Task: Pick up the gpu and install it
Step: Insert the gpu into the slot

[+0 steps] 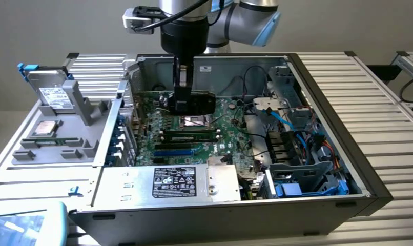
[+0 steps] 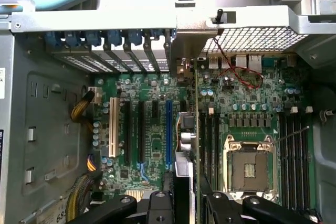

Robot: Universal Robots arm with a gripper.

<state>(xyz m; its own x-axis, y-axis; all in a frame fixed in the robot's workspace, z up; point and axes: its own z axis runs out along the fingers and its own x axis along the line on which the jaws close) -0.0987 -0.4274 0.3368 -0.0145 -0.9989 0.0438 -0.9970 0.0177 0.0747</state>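
1. Workbench (image 1: 391, 102): ribbed aluminium profile, grey wall behind.
2. Computer case (image 1: 329, 205): lies on the workbench, open side up.
3. Motherboard (image 1: 224, 141) (image 2: 152, 150): green, flat on the case floor, with the expansion slots (image 2: 142, 129) beside an empty CPU socket (image 2: 251, 169).
4. Gripper (image 1: 182, 104) (image 2: 186, 205): inside the case, over its middle, fingers clamped on the gpu's two faces.
5. Gpu (image 1: 203, 102) (image 2: 185, 135): hangs on edge above the case floor, between slots and socket, apparently not seated. Likely light, stiff and fragile. Best held by the cooler and board faces, clear of the connector edge.
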